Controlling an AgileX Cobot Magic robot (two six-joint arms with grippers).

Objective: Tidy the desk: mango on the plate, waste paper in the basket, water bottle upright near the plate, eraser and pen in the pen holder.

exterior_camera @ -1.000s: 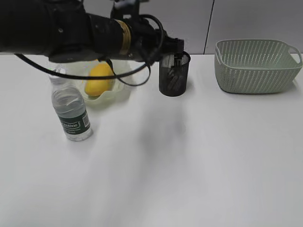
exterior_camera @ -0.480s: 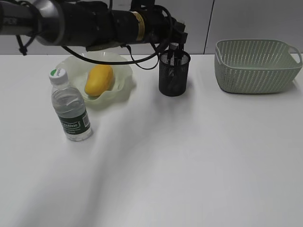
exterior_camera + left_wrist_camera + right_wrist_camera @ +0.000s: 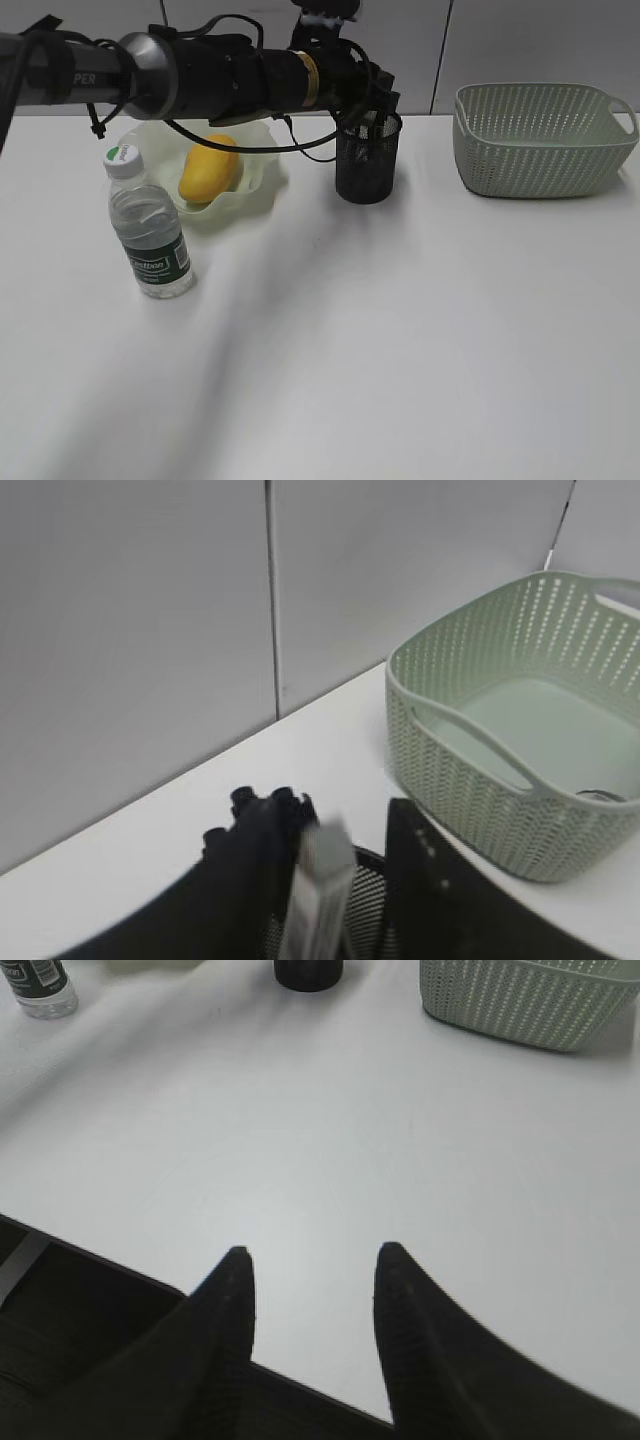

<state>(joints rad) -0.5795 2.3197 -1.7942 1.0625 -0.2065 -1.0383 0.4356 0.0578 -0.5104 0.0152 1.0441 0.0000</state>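
Since a second ago: left arm moved clear of the plate (image 3: pixel 262 170) and bottle cap, now stretched level along the back of the bench (image 3: pixel 400 330), with its wrist over the pen holder (image 3: pixel 367 160); mango and bottle unmoved.

Left pincer (image 3: pixel 340 880) directly above the pen holder's mouth, jaws parted around a pale grey-white slim object (image 3: pixel 318 880) standing between them; blurred, so whether gripped or just let go cannot be told, nor whether pen or eraser. Black mesh rim visible just under the jaws in the left wrist view.

Right pincer (image 3: pixel 312 1260) hovering high over the near edge of the bench, jaws apart, nothing between them.

From the left pincer: basket (image 3: pixel 545 140) well off to the right, at the bench's far right corner; something small and pale lying at its inner edge in the left wrist view, too cut off to identify. Mango (image 3: pixel 208 170) to the left, lying in the plate, beneath the outstretched arm. Water bottle (image 3: pixel 148 230) further left and nearer the camera, upright, just beside the plate's front rim.

From the right pincer: everything far ahead, with bottle base top left, pen holder top centre, basket top right.

Writing: white letters "PER" legible on the arm's silver-grey link (image 3: pixel 85 78) at upper left. White word on the bottle's dark green label, too small to read. Green mark on the white cap, unreadable.
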